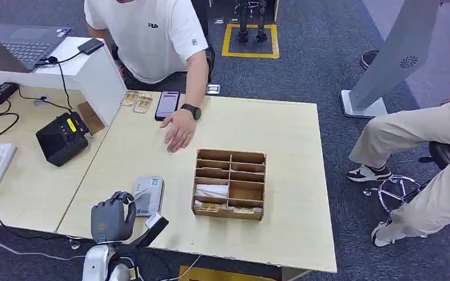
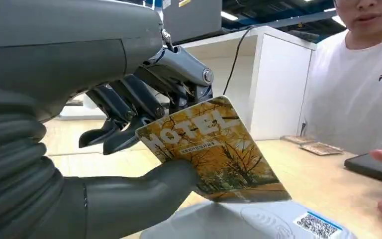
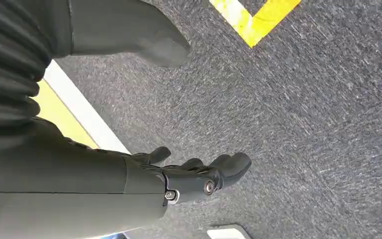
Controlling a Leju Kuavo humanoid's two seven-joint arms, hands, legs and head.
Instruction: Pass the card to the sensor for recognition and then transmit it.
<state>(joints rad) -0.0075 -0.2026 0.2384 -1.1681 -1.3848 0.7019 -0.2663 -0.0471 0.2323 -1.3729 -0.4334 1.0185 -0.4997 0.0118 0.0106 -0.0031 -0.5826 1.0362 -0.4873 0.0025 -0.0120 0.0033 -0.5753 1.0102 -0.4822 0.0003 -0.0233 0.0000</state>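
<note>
- Left hand (image 2: 144, 149) pinched the card (image 2: 214, 149) just over the sensor (image 1: 147, 195), near the table's (image 1: 281, 175) front edge.
- Right hand (image 3: 194, 174) hung empty, fingers loosely apart.

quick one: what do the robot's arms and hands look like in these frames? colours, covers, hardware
Left hand: grey ribbed cover at the wrist, smooth grey shell, thick grey thumb, darker fingers with round silver pins at the joints. From the head view its forearm is silver, with a dark hand. Right hand: same ribbed grey cover, dark fingers, silver pin.
</note>
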